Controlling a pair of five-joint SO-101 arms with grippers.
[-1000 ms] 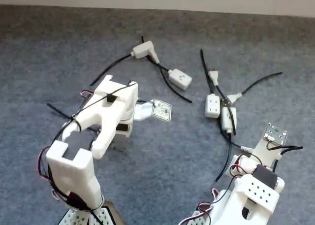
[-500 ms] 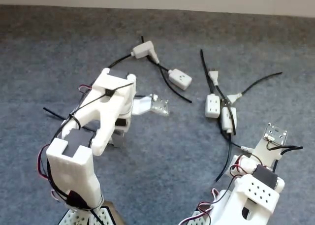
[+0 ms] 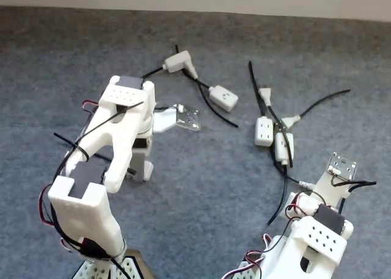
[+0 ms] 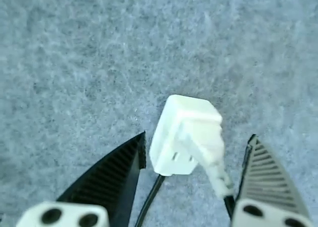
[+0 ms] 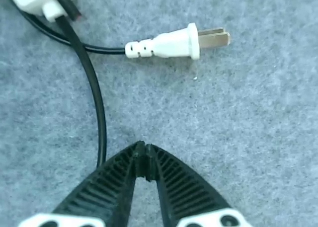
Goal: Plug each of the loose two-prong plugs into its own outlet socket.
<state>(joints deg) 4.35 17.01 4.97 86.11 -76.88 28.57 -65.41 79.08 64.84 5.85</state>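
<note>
My left gripper (image 4: 196, 137) is open, its jaws on either side of a white outlet socket (image 4: 185, 133) that lies on the carpet with its two slots facing the camera and a black cord running off. In the high view the left gripper (image 3: 182, 117) hangs right over that socket (image 3: 223, 97). My right gripper (image 5: 145, 160) is shut on nothing, above bare carpet. A loose two-prong plug (image 5: 176, 42) lies ahead of it, prongs bare, beside a thick black cord (image 5: 97, 108). The right gripper (image 3: 341, 164) sits low at the near right.
Grey carpet covers the table. Another white plug piece (image 3: 177, 61) lies at the back. Two more sockets (image 3: 263, 130) (image 3: 283, 146) and small plugs (image 3: 264, 96) (image 3: 292, 120) cluster at the right, with black cords tangled among them.
The left arm has swung toward the back of the table, carrying its open gripper up and left, away from the socket. The right arm has kept still.
</note>
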